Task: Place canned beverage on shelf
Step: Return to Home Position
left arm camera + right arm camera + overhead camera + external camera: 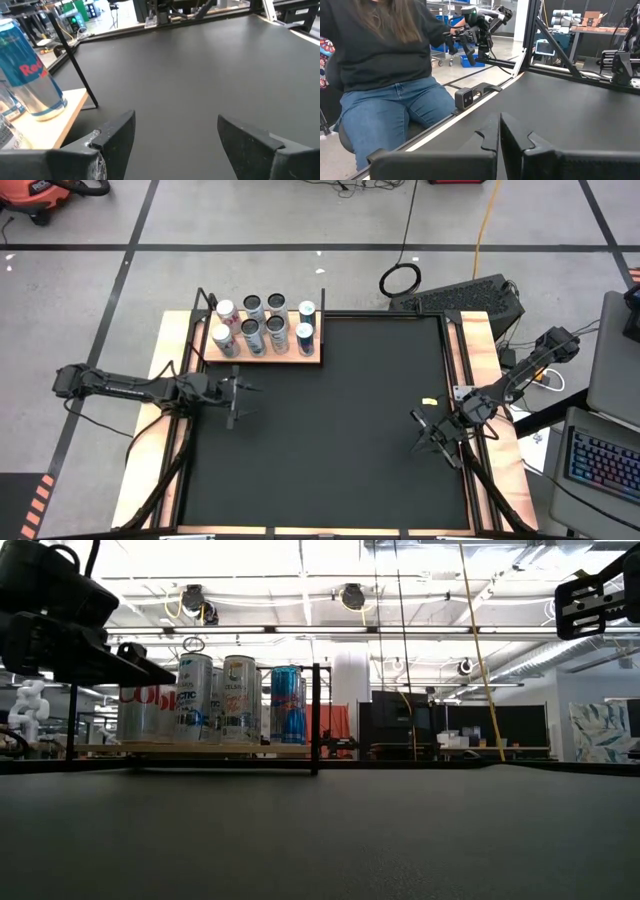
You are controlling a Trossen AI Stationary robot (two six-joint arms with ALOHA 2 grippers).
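Left pincer (pixel 240 392) hangs above the black mat, near the front edge of the shelf (pixel 316 356) but apart from it. Its fingers are spread wide and hold nothing. Right pincer (pixel 432 438) is well apart from the shelf, at the opposite side of the mat, with its fingers pressed together and also holding nothing.

The table (pixel 330 405) is almost all covered by this mat, and the shelf sits in one far corner of it. I judge it is placed there so that the middle is free for the arms. Between the shelf and the right pincer the mat is bare, so there is much room for moving.

The cans (pixel 277 330) stand upright on the shelf in two rows, close together, and none lies on the mat. The task therefore looks finished, with only the retreat of the arms left.

A blue can (pixel 30 70) stands at the shelf's corner beside a thin black rod (pixel 75 60). The left pincer should go away from this edge, not along it. A small yellow scrap (pixel 430 401) is on the right arm, far from the shelf, near the right pincer.
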